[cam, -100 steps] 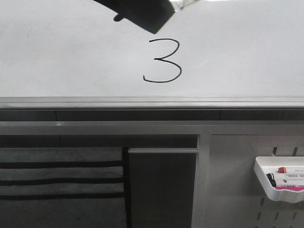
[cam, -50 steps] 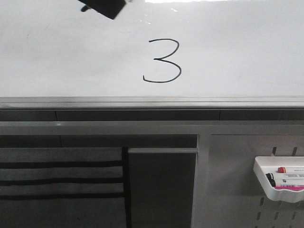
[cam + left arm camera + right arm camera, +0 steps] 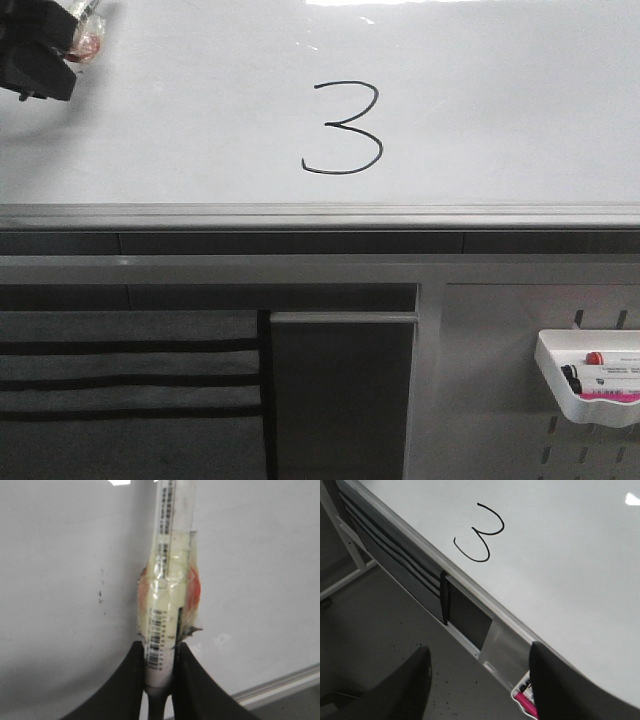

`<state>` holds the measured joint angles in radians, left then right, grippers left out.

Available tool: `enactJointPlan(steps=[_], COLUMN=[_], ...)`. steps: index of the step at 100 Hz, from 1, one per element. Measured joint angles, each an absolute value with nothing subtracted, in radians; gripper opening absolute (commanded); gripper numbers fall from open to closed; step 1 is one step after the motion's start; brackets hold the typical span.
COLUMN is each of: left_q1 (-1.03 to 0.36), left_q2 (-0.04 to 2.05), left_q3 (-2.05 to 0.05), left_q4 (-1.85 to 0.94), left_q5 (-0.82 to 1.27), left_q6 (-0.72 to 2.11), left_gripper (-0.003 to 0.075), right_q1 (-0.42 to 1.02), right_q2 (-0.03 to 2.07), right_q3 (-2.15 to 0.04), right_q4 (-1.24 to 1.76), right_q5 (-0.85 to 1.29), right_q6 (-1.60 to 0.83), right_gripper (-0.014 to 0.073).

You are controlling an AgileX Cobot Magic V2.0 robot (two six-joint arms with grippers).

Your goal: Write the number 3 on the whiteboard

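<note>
A thin black number 3 point(image 3: 343, 129) is drawn near the middle of the whiteboard point(image 3: 520, 110); the right wrist view also shows the number 3 point(image 3: 480, 534) on the whiteboard point(image 3: 570, 555). My left gripper point(image 3: 161, 652) is shut on a white marker point(image 3: 167, 570) wrapped in clear tape, held over bare board. In the front view the left gripper point(image 3: 35, 55) sits at the board's far upper left, well away from the digit. My right gripper point(image 3: 479, 677) hangs open and empty off the board, over the floor.
The board's grey frame edge point(image 3: 320, 215) runs along its lower side. Below it is a grey perforated panel with a small white marker tray point(image 3: 590, 385) holding markers, at the lower right. A dark slotted panel point(image 3: 130, 380) lies lower left.
The left gripper with the marker has swept left along the board's top, from above the digit to the far upper-left corner. The digit is unchanged.
</note>
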<state>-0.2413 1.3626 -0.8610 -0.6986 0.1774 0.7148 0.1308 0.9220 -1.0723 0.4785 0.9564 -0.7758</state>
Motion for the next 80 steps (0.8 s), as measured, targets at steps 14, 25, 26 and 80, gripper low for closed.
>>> enactJointPlan(steps=[14,25,26,80], left_q1=[-0.243,-0.243,-0.243,-0.243], left_q2=[1.413,1.428,1.43,1.467], left_q3=[-0.861,-0.861,-0.861,-0.861], left_q4=[-0.715,-0.736,-0.739,-0.748], left_q5=[0.118,0.111,0.111,0.164], left_q6=[0.713,0.713,0.713,0.713], left_gripper=[0.0006,0.0011,0.0011,0.0314], right_q1=[0.131,0.131,0.131,0.131], right_q2=[0.922,0.922,0.922,0.922], right_q3=[-1.046,-1.046,-1.046,-1.046], right_q4=[0.479,0.479,0.479,0.48], right_q5=[0.925,0.916,0.913,0.896], right_q6=[-0.776,-0.776,-0.776,-0.773], right_gripper=[0.038,0.0379,0.0379,0.0379])
